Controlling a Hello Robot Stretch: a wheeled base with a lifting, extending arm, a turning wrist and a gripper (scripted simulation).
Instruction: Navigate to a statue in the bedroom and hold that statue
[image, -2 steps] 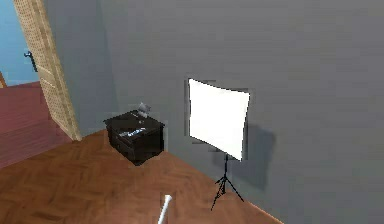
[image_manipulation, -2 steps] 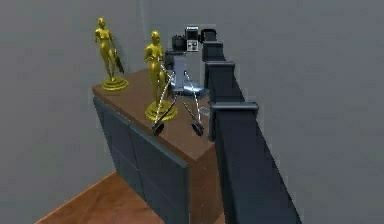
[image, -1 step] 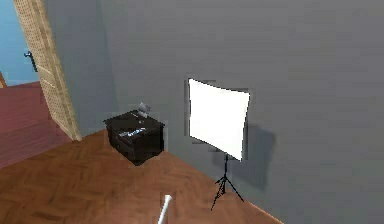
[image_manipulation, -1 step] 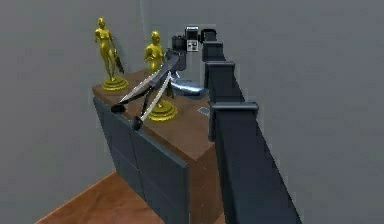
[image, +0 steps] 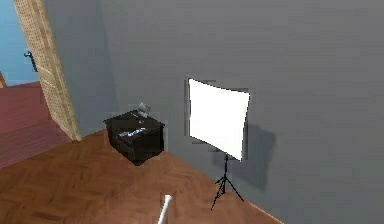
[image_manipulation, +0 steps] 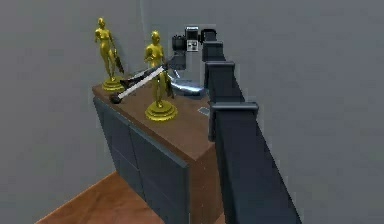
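Near gold statue (image_manipulation: 157, 78) upright on dresser (image_manipulation: 140, 135), at gripper's fingers; second statue (image_manipulation: 105, 52) far left. Cannot tell if gripper holds anything. Judged stiff, slick, likely top-heavy: grip the torso.

Black box (image: 135, 137) near white softbox (image: 217, 117) (on tripod); dark gripper finger over dresser (image_manipulation: 180, 136).

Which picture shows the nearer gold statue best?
The arm side view: the whole gold statue stands on the brown dresser, beside a second statue. The forward view faces a grey wall, a black box and a white light.
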